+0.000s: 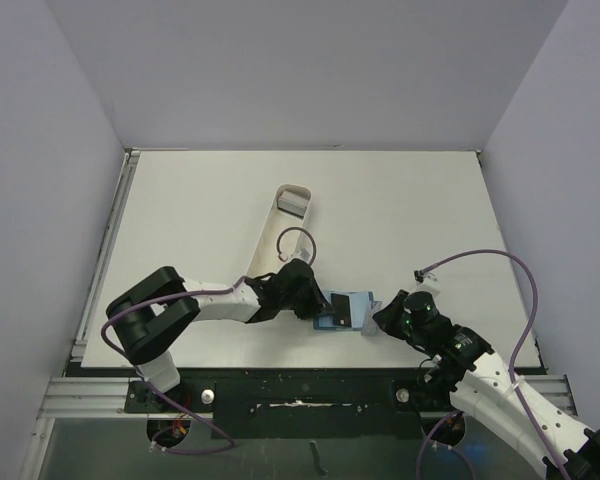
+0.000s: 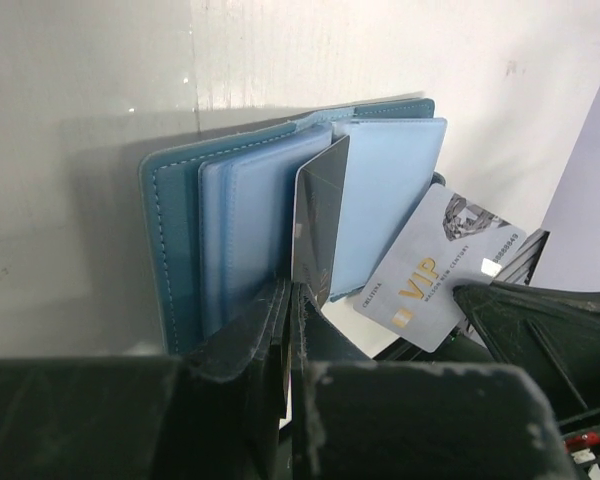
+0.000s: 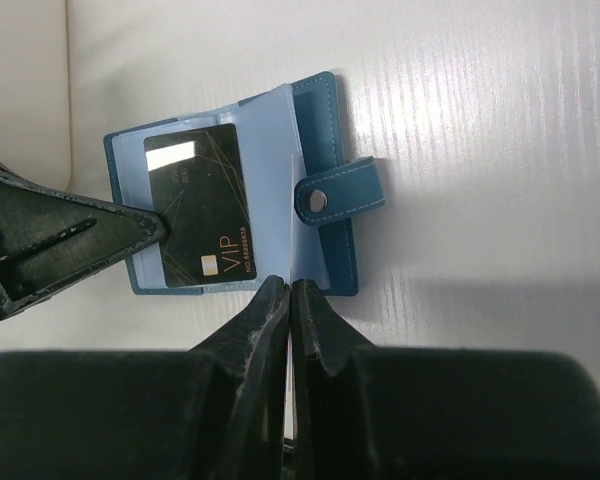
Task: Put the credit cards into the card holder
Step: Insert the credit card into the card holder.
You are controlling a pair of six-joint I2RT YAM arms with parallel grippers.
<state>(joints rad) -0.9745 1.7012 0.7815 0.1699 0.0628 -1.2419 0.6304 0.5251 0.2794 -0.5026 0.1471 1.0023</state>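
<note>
Top external view: the left arm [image 1: 215,300] reaches in from the left across the white surface [image 1: 410,200]. Beyond its wrist a long white oblong tray [image 1: 277,228] lies at a slant, with a grey item [image 1: 294,203] in its far end. Near the front edge, the left end effector [image 1: 318,298] meets the open teal card holder [image 1: 346,306], which lies between the two arms. The right end effector [image 1: 384,314] faces it from the right. In the left wrist view the left end effector is pinched narrow on the lower edge of a black credit card [image 2: 320,215]. That card stands edge-on against the light blue clear pockets [image 2: 250,230] of the card holder. Just right of the card holder, a grey VIP credit card [image 2: 432,272] sits tilted, its far corner at the right end effector. In the right wrist view the black credit card lies over the left inner leaf, with a left finger touching its edge. The snap tab [image 3: 342,194] lies unfastened to the right. The right end effector's jaws are almost together, apparently on the thin edge of the grey VIP credit card.
</note>
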